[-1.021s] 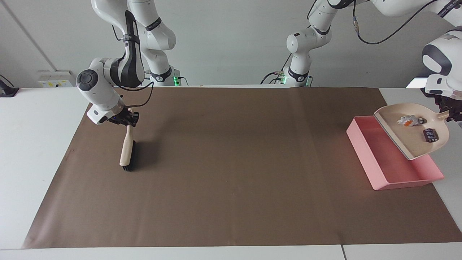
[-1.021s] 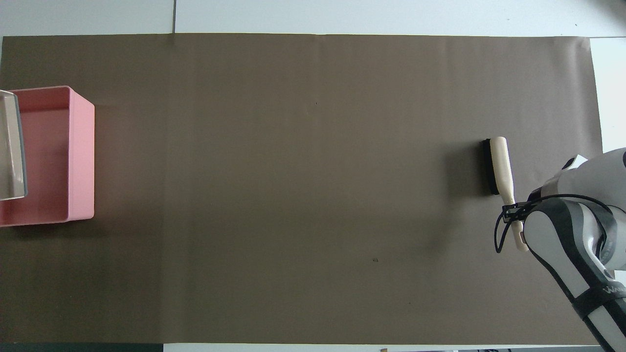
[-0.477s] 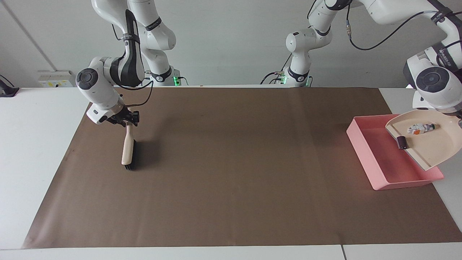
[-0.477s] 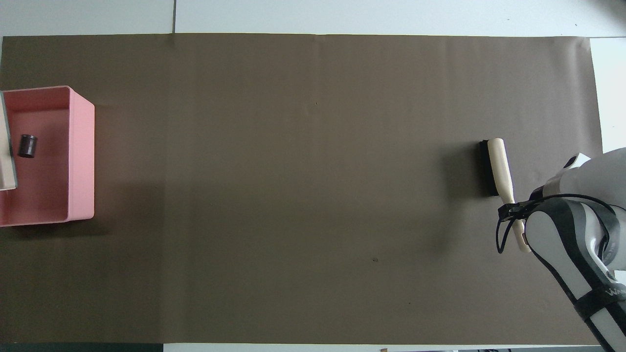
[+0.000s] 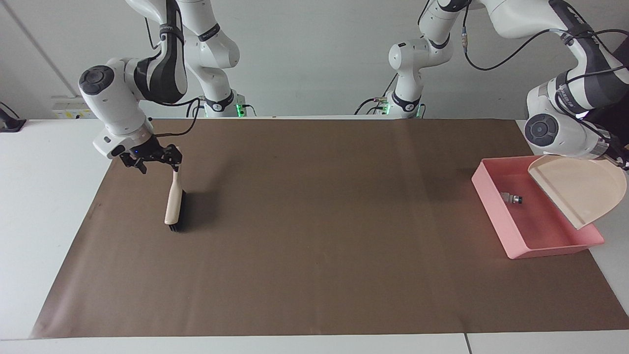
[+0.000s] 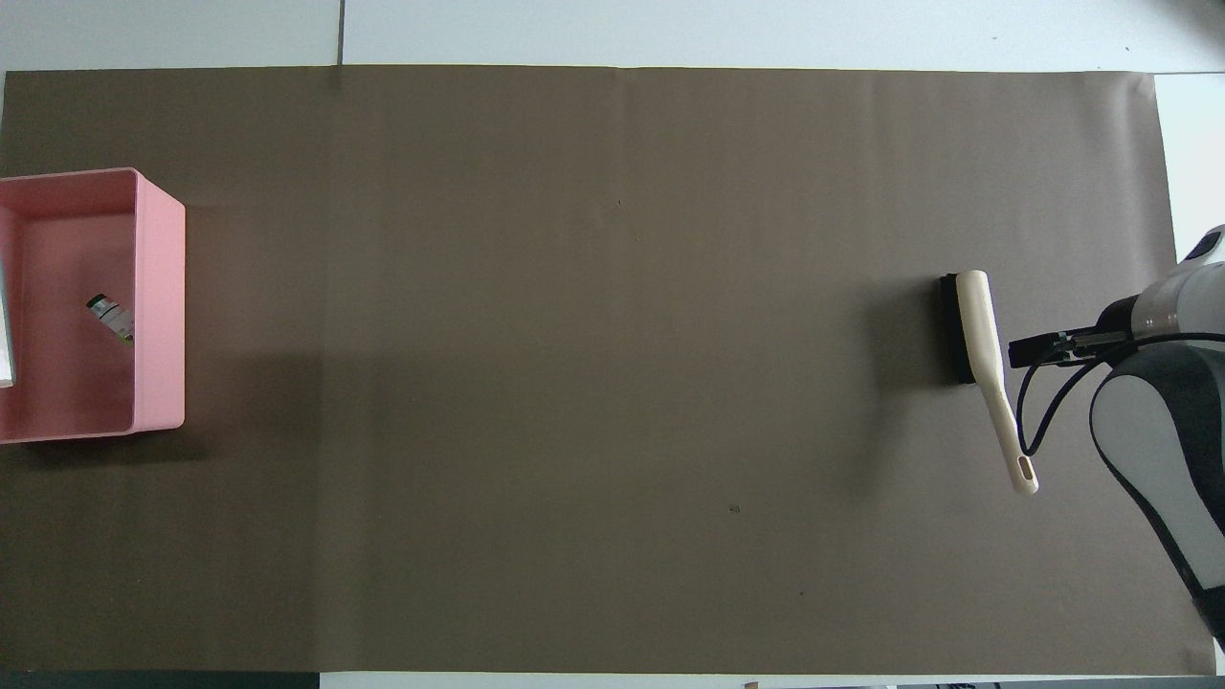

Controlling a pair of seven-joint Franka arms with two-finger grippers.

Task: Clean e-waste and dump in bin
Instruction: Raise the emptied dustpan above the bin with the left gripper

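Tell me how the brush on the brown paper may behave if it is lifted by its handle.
The brush looks like rigid plastic, so it should probably lift without sagging. Its bristled head is wider than the thin handle, so gripped at the handle's end it may tip head-down. It seems unlikely to roll.

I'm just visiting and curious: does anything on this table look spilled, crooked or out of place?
Nothing looks spilled or broken. The beige dustpan hangs tilted over the pink bin, which looks deliberate; one small bit lies inside the bin. The brush lies on its side on the brown paper.
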